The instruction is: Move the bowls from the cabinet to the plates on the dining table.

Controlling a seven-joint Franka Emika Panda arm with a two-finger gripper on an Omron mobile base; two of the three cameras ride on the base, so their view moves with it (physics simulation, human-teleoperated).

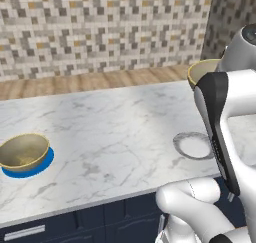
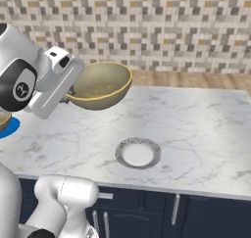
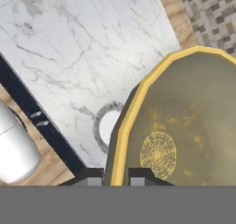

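**Second bowl held aloft over marble table**

The gripper (image 3: 110, 178) pinches the rim of a bowl (image 2: 100, 85), held above the dining table (image 2: 196, 129). Below lies the grey-white plate (image 2: 138, 153); another bowl (image 1: 22, 152) sits on the blue plate (image 1: 35, 168).

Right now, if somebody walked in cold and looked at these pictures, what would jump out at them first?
Most striking is the held bowl, gripped at its rim by the gripper and raised above the marble dining table. Below it on the table lies the pale grey-white plate, bare. At the far left of the table, the second bowl already sits on the blue plate.
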